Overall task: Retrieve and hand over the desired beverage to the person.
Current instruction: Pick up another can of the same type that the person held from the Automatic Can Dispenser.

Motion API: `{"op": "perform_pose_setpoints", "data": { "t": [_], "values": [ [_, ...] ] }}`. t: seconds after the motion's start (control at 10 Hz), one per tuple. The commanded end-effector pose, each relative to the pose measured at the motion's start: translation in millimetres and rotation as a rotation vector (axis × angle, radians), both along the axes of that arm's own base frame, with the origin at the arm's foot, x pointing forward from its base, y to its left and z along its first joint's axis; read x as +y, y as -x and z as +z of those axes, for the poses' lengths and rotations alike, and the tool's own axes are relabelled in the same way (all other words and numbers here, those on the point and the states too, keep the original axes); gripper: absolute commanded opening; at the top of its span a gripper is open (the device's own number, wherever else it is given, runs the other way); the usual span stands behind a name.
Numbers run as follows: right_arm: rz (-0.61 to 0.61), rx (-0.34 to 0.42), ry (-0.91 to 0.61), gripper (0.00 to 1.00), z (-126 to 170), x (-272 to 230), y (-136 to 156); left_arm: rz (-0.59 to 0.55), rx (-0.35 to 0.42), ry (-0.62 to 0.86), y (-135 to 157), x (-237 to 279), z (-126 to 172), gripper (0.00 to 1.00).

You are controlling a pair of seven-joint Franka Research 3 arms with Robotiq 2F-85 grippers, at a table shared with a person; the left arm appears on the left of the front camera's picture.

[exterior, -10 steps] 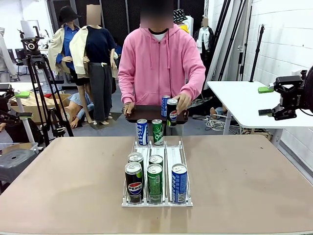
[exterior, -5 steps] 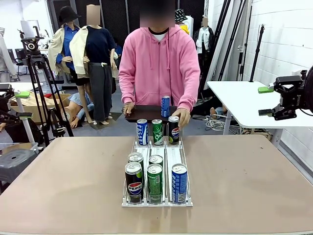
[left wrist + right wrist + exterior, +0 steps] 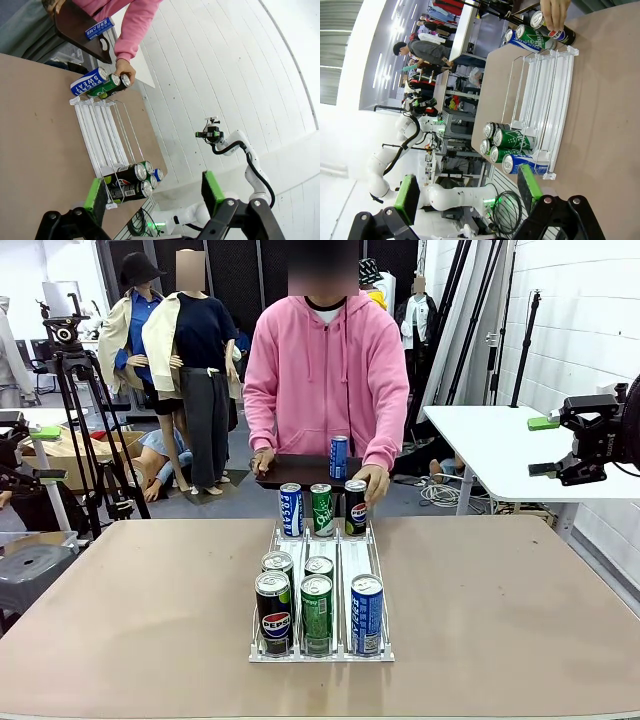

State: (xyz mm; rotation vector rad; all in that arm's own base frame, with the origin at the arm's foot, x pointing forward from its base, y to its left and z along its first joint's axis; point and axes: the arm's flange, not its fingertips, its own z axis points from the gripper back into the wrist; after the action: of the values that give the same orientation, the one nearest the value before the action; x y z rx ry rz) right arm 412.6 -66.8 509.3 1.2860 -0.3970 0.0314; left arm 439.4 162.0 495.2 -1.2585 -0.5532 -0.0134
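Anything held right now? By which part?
Robot: left gripper, right gripper open, empty. Person: one hand grips black Pepsi can near its top; other hand holds tray edge.

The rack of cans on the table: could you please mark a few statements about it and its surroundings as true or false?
1. The person's hand rests on the far Pepsi can at the far end of the rack. True.
2. Three cans stand side by side at the rack's near end. True: the front Pepsi can, the front green can and the front blue can.
3. The tray that the person holds carries two cans. False: a lone blue can stands on it.
4. The right tool is shut on a can. False: it is open and holds nothing.
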Motion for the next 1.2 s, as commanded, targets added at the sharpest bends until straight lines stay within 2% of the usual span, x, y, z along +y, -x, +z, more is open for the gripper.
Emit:
{"op": "perform_pose_setpoints", "data": {
  "t": [0.0, 0.5, 0.6, 1.1],
  "values": [
    [0.004, 0.003, 0.009, 1.00, 0, 0, -1, -0.007, -0.005, 0.006, 2, 0, 1, 1.00],
    [0.004, 0.003, 0.009, 1.00, 0, 0, -1, 0.000, 0.000, 0.000, 0, 0, 0, 1.00],
    [0.004, 0.003, 0.009, 1.00, 0, 0, -1, 0.041, 0.040, 0.007, -2, -13, 4, 1.00],
    [0.004, 0.003, 0.009, 1.00, 0, 0, -1, -0.074, 0.234, -0.252, -12, -129, -15, 1.00]
  ]
}}
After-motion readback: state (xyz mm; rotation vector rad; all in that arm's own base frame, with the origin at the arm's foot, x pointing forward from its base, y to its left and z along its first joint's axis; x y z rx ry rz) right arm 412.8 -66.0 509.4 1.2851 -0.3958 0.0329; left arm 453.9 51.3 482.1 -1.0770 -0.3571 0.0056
